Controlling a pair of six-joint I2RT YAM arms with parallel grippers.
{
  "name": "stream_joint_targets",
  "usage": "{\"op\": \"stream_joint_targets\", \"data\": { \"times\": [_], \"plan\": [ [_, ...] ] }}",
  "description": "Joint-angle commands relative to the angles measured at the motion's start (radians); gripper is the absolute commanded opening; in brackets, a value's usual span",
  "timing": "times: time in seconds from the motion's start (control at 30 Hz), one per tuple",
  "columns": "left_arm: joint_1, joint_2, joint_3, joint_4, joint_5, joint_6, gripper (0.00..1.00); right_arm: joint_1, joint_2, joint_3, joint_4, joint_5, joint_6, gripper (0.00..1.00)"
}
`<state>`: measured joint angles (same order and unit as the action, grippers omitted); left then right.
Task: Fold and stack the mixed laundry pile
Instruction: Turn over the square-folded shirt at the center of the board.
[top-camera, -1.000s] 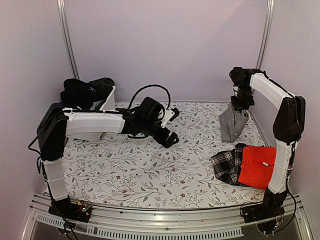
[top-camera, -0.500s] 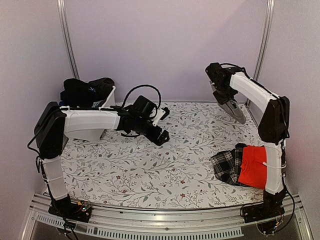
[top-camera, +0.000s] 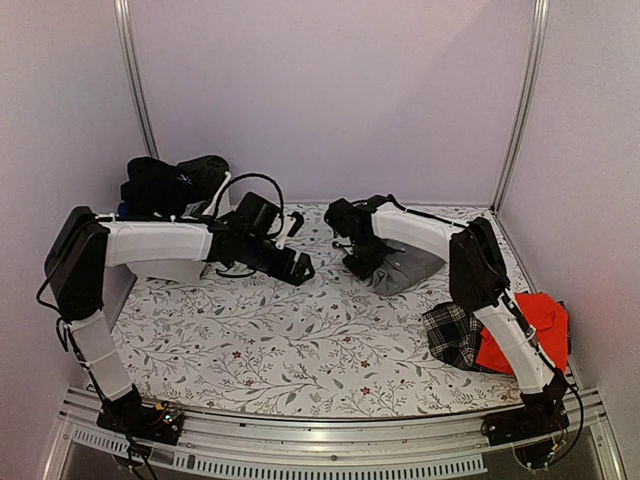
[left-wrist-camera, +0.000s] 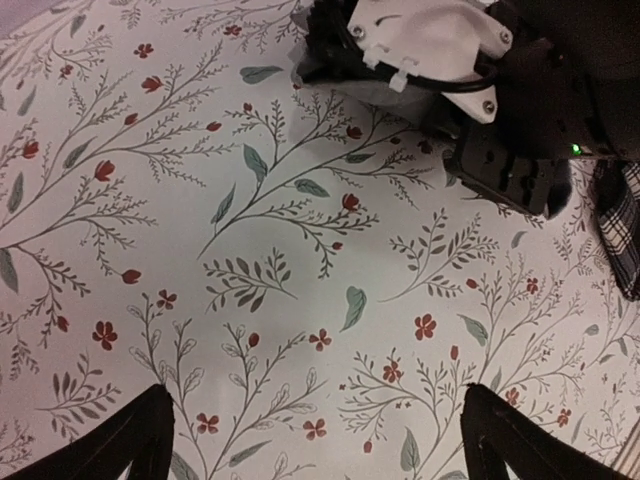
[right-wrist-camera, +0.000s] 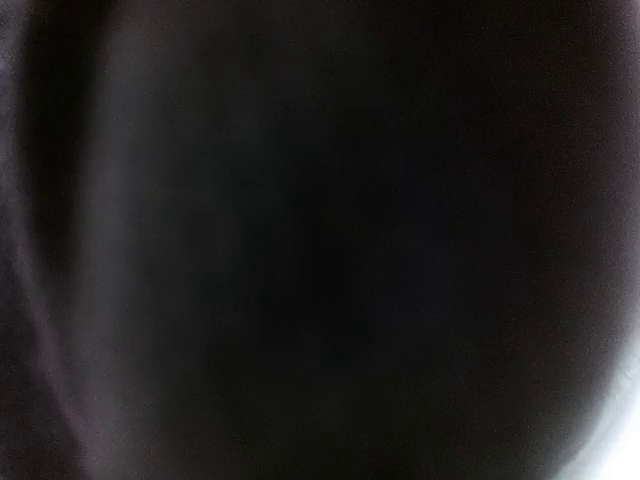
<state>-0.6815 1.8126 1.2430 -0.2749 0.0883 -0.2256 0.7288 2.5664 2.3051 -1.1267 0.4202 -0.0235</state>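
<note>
My right gripper is low over the middle of the table, shut on a crumpled grey garment that lies on the floral cloth just to its right. The right wrist view is fully dark, covered by fabric. My left gripper hovers just left of it, open and holding nothing. In the left wrist view, its fingertips stand wide apart over bare floral cloth. A red shirt and black-and-white plaid cloth lie at the near right. Black garments are heaped at the back left.
The black heap fills a white plastic tub partly behind my left arm. The floral tablecloth covers the table. Pale walls and metal posts close off the back and sides. A metal rail runs along the near edge.
My right arm swung from the back right corner down to the table's middle, carrying the hanging grey garment, which now rests on the cloth. My left arm drew back slightly to the left.
</note>
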Motion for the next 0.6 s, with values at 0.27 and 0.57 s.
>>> {"op": "stream_joint_targets", "data": {
  "times": [0.27,0.57],
  "plan": [
    [0.217,-0.233,-0.207,0.136,0.138,-0.29,1.0,0.036,-0.064,0.095,0.269,-0.905,0.243,0.74],
    [0.208,-0.211,-0.165,0.181,0.238,-0.315,1.0,-0.14,-0.436,-0.279,0.739,-1.196,0.424,0.96]
  ]
}}
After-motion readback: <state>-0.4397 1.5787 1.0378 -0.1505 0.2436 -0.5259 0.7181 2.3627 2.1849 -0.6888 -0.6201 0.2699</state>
